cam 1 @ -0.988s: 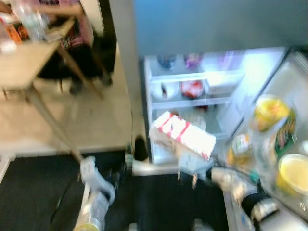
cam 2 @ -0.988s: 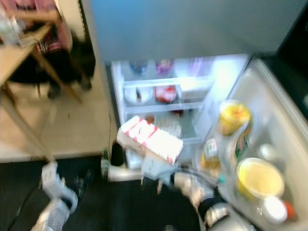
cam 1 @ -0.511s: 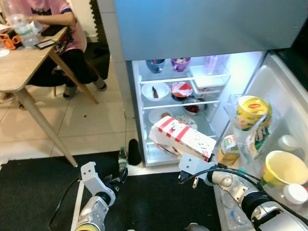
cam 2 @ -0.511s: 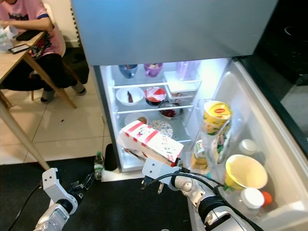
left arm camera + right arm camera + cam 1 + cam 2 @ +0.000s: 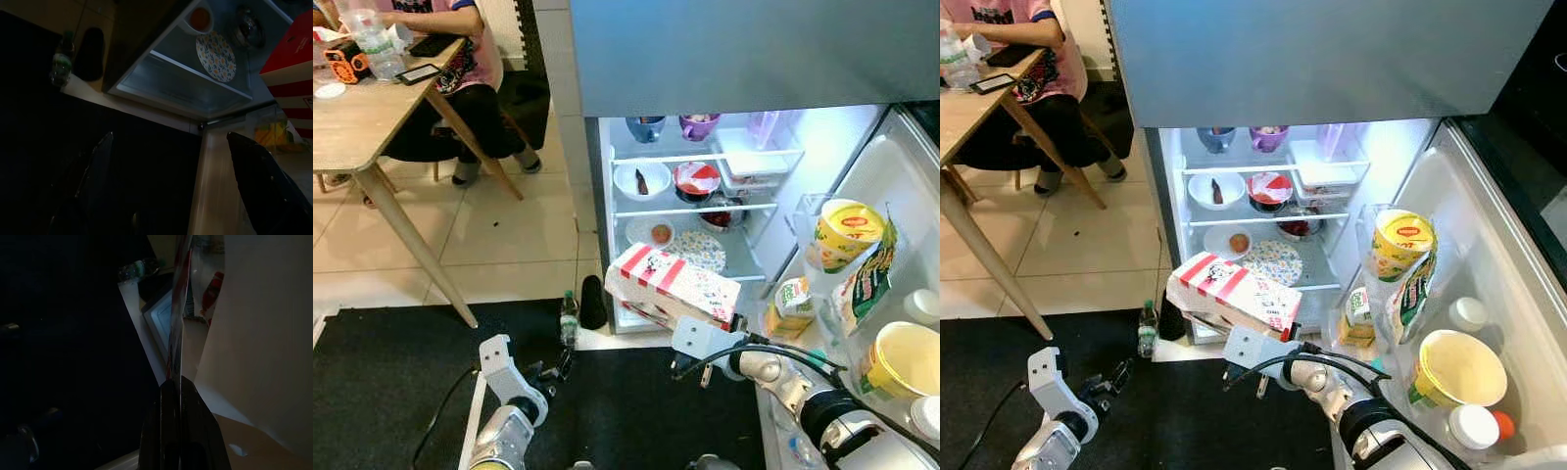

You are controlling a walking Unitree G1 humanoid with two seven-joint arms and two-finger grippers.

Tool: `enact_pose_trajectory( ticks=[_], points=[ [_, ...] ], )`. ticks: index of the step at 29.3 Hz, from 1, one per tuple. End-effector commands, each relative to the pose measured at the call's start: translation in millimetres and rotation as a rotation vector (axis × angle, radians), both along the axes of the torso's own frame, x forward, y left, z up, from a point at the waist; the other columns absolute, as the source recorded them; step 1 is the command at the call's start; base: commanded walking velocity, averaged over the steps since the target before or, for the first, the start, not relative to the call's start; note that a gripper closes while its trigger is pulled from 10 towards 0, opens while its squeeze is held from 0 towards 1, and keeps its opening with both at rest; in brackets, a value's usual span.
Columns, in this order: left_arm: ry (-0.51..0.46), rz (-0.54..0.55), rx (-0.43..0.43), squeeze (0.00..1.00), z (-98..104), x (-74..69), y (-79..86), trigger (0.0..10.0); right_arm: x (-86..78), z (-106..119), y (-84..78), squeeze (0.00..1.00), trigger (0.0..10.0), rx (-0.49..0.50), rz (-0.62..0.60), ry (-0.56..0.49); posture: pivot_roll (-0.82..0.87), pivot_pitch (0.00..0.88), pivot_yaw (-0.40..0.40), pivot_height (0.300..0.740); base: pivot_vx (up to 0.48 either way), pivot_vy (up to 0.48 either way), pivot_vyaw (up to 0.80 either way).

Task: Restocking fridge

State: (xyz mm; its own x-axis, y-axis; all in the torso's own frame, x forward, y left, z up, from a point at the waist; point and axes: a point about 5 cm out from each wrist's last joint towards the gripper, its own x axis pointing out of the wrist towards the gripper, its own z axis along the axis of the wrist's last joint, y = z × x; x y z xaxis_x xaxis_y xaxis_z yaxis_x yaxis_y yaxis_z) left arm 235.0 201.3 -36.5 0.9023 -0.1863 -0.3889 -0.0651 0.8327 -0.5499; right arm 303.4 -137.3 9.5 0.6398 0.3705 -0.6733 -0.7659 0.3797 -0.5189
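A: What moved in the last second?

B: Mostly the camera. The blur is gone and the fridge (image 5: 783,147) now sits more central, so that's head motion, not the things. The real change: the red-and-white striped carton (image 5: 674,285) sits a bit lower and flatter than half a second ago, closer to the mouth of the lower compartment.

A: Tool state?

B: Right tool (image 5: 1203,321) is clenched on the carton's underside; the right wrist view shows a black finger (image 5: 183,426) pinched against the carton's edge. Left tool (image 5: 558,364) hangs low over the dark mat with its fingers (image 5: 98,166) spread apart, holding nothing.

A: Where's the carton relative to the shelves?

B: Outside the cabinet, in front of the bottom opening, tilted with its striped end toward the robot's left. Above and behind it: a floral plate (image 5: 696,251) and a small dish (image 5: 651,233) on the lower shelf, bowls (image 5: 668,180) on the shelf above.

A: So, progress?

B: Approach looks under way, nothing placed yet. I'd guess it goes in the low compartment. Watch the water bottle (image 5: 570,319) on the floor by the fridge's corner and the crowded door rack (image 5: 847,245).
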Motion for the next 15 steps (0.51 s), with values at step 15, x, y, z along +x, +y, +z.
enact_pose_trajectory(
  ticks=[15],
  points=[
    [0.031,-0.025,0.014,0.00,-6.7,-10.0,1.1,10.0,-4.4,-4.4,0.4,0.00,10.0,0.007,0.004,0.017,-0.03,0.079,0.007,0.740,0.282,0.000,0.00]
  ],
)
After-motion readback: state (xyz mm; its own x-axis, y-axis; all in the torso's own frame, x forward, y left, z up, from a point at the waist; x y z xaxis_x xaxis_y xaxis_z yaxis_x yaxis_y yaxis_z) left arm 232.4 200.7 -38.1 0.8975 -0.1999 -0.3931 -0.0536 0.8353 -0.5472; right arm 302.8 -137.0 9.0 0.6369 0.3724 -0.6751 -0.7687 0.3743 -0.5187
